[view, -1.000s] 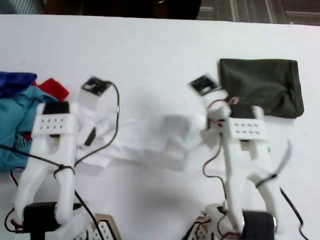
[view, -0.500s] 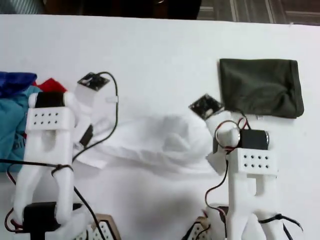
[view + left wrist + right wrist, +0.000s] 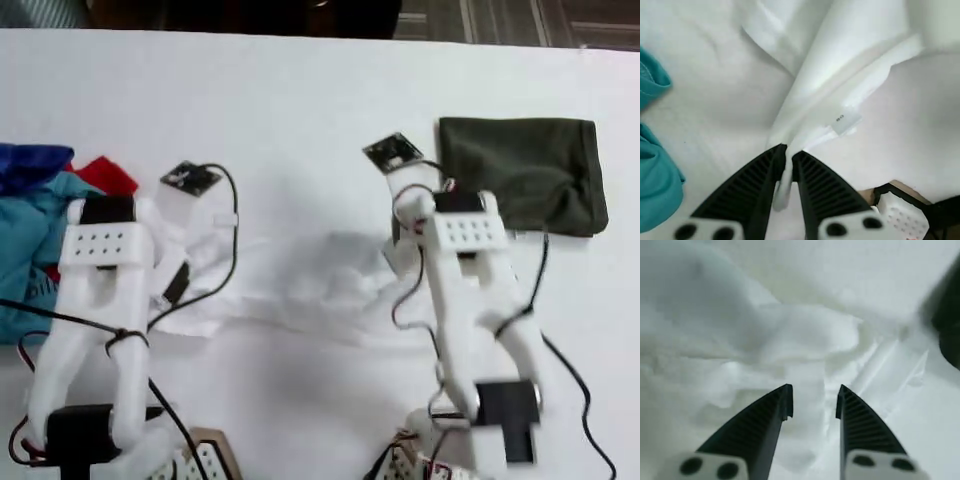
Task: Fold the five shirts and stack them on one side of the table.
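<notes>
The left gripper is clenched. Its two black ribbed fingers pinch a thin edge of the white cloth shirt, with only that fold between the tips. Just beyond the tips, a small white label sits on the shirt's hem. To one side of the fingers lies a crumpled teal shirt, apart from the white one.

The right gripper is released. Its fingers stand apart and straddle a raised ridge of the same white shirt. Whether the tips touch the cloth cannot be told. Ahead of the tips the fabric is bunched in loose wrinkles.

In the high view the white shirt is spread, still unfolded, between the two arms on the white table. A folded dark green shirt lies flat near the right gripper, on its outer side. On the outer side of the left gripper the teal shirt is heaped with a blue shirt and a red shirt at the table edge.
</notes>
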